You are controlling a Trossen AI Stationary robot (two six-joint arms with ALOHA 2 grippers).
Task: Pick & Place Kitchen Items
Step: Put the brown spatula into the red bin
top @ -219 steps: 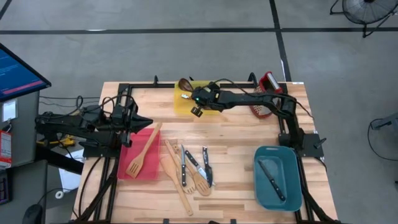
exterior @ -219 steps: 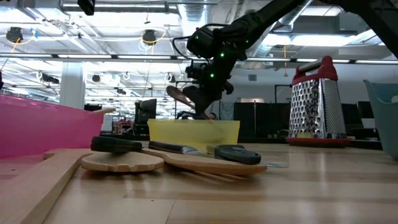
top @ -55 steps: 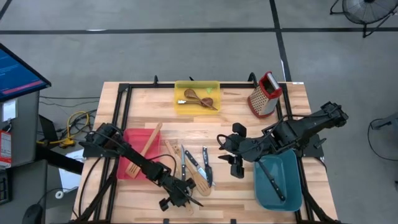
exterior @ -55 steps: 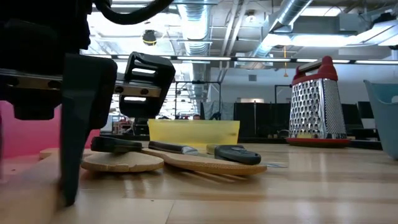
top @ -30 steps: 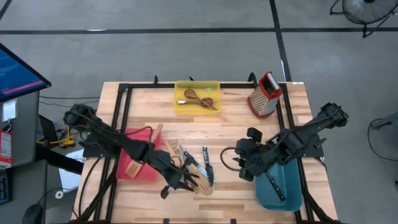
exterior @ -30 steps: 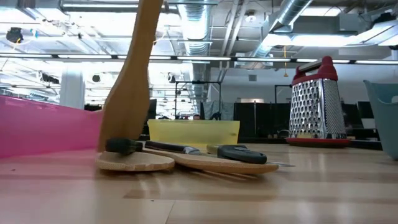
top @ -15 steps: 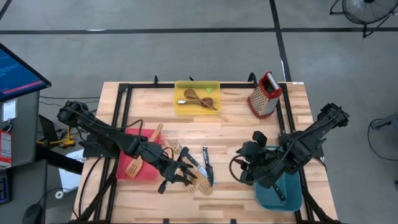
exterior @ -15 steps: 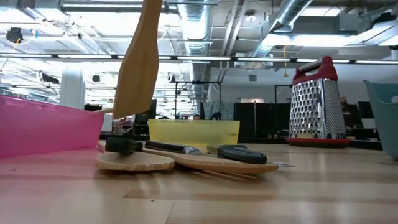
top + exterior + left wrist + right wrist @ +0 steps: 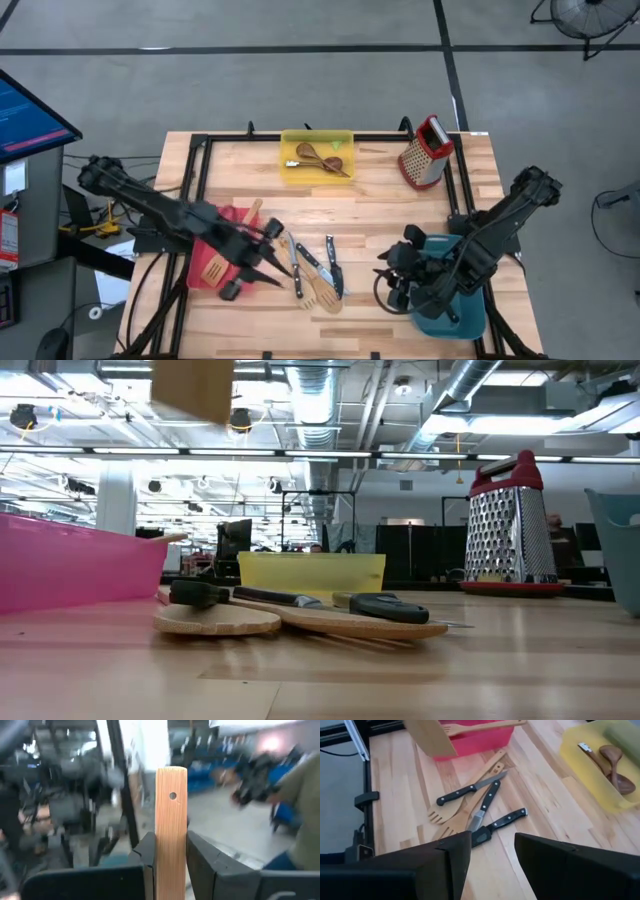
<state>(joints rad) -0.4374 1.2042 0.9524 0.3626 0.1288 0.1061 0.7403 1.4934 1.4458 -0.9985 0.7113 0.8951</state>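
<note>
Left gripper (image 9: 243, 272): over the red bin's (image 9: 205, 276) right edge, jaws pinching the handle of a pale wooden spatula (image 9: 171, 835), lifted clear of the table (image 9: 380, 215).
Right gripper (image 9: 395, 283): near the teal bin's (image 9: 470, 322) left edge, jaws spread, holding nothing.
Red bin: holds one slotted turner (image 9: 213, 268).
Table centre: knives (image 9: 492, 827) and wooden utensils (image 9: 465, 805) in a loose pile.
Yellow bin (image 9: 290, 170): far side, dark spoons (image 9: 322, 158) inside.
Teal bin: one knife (image 9: 445, 309).
Grater (image 9: 424, 152): far right, upright.

The left gripper (image 9: 262, 262) has lifted a pale wooden spatula (image 9: 171, 830) clear of the table (image 9: 370, 215).
</note>
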